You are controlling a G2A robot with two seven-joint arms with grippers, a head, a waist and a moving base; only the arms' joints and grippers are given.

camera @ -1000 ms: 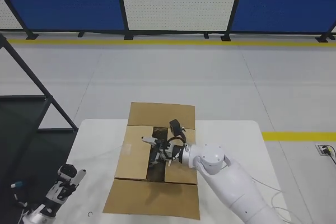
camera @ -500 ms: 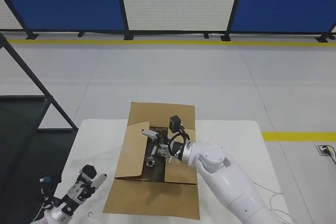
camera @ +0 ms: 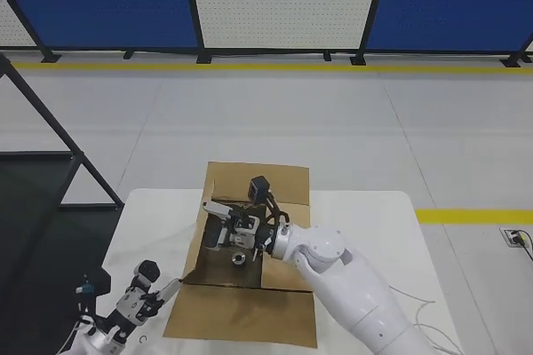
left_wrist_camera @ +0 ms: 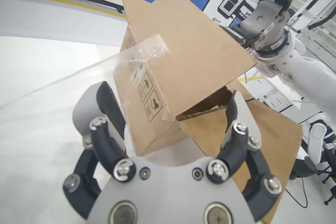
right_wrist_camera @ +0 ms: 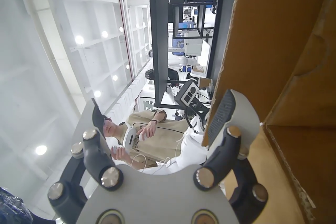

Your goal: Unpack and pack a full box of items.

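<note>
Your white table (camera: 373,222) takes up the lower middle of the top view. The cardboard box (camera: 258,180) stands at its centre with the flaps open. The back flap lies toward the top of the frame, and the front flap (camera: 240,315) lies flat toward the bottom.

Your right arm (camera: 338,266) comes in from the lower right of the top view and bends over the open box. The right gripper (right_wrist_camera: 161,104) sits over the left half of the opening. Its jaws are spread wide and hold nothing. In the right wrist view, one finger (right_wrist_camera: 221,114) lies right at the ragged edge of a raised cardboard flap, but you cannot tell whether they touch.

Your left gripper (left_wrist_camera: 170,93) is at the lower left of the top view, just beside the box's near-left corner. Its jaws are also apart and grip nothing. In the left wrist view, that corner of the box sits between the two fingers without touching either pad.

A strip of clear tape (left_wrist_camera: 147,49) hangs loose from the side of the box above that corner. Inside the box, near the middle of the opening in the top view, lies a small round metal piece (camera: 238,259); it is too small to identify further.
</note>
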